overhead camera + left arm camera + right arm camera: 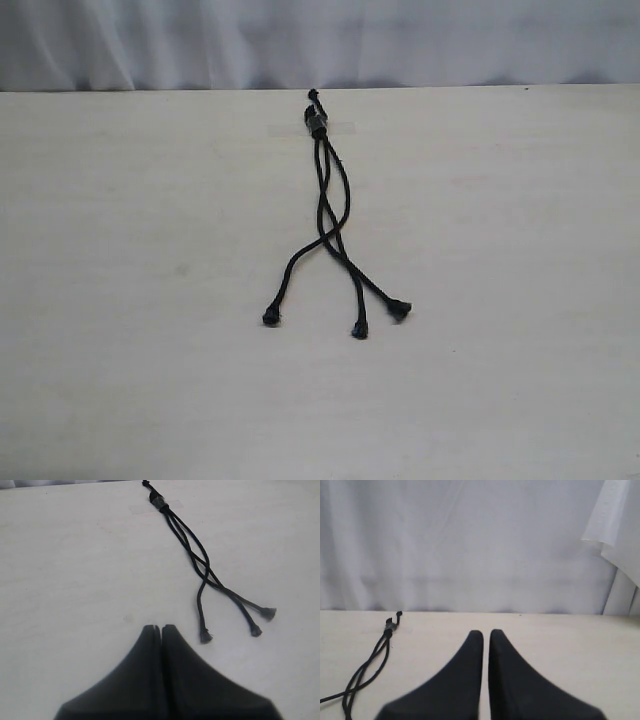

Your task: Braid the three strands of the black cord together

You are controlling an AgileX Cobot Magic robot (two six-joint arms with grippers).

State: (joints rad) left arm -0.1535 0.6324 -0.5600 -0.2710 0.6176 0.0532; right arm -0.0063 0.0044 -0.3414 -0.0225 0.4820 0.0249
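Barely begun: black cord [331,243] flat on worktop [120,300], three strands [207,575] loosely crossed. Left fingers [147,645] and right fingers [470,650] closed, empty. Next: open, pinch outer strand, cross over centre.

A wide table [150,300] with a pale, cream-coloured top fills the near side. Behind its far edge hangs a white curtain [320,40] with soft vertical folds. The light is even and shadows are weak.

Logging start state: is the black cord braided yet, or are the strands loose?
Loose, not braided. The three strands of the black cord only cross midway, then fan out on the table, tips apart.
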